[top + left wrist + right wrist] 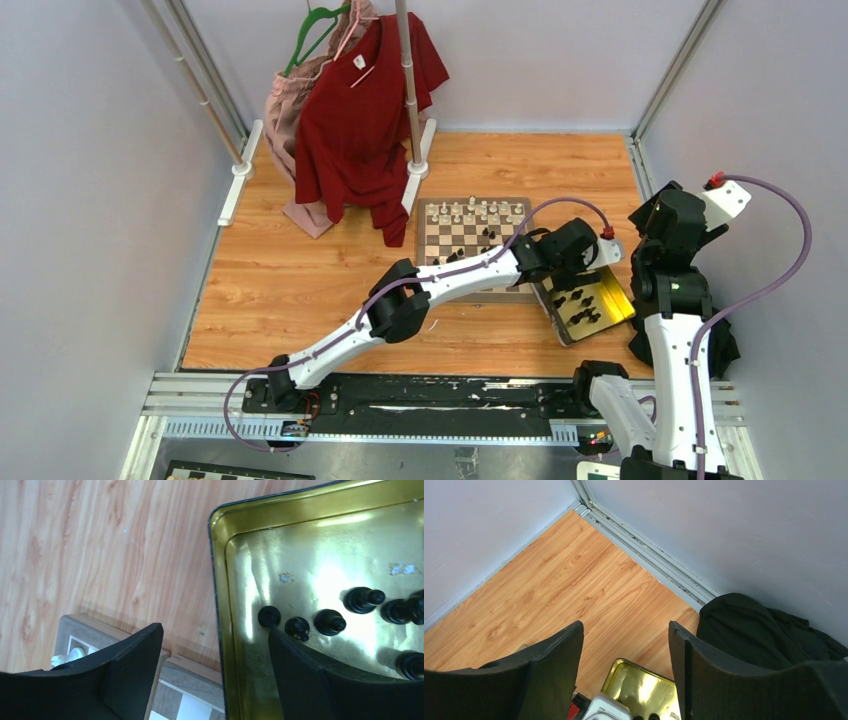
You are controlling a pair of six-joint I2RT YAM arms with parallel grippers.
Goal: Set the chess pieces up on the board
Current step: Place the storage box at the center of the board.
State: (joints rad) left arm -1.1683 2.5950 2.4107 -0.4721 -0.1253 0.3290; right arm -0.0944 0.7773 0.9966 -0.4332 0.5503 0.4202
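Note:
The board (432, 232) lies mid-table with white chess pieces (470, 212) along its far rows and a few black ones (487, 236) further in. More black chess pieces (330, 621) stand and lie in the gold tray (218, 575) beside the board's corner (192, 676). My left gripper (216, 630) hangs open over the tray's left rim, nothing between its fingers; one fingertip (287, 645) is close to two black pieces. A white piece (75, 654) peeks past the other finger. My right gripper (626, 625) is open and empty, raised above the tray's (644, 685) far side.
A red shirt (365, 110) and pink garment hang on a stand at the back, left of the board. A dark cloth (764, 625) lies at the right wall. Frame posts and rails line the table edges.

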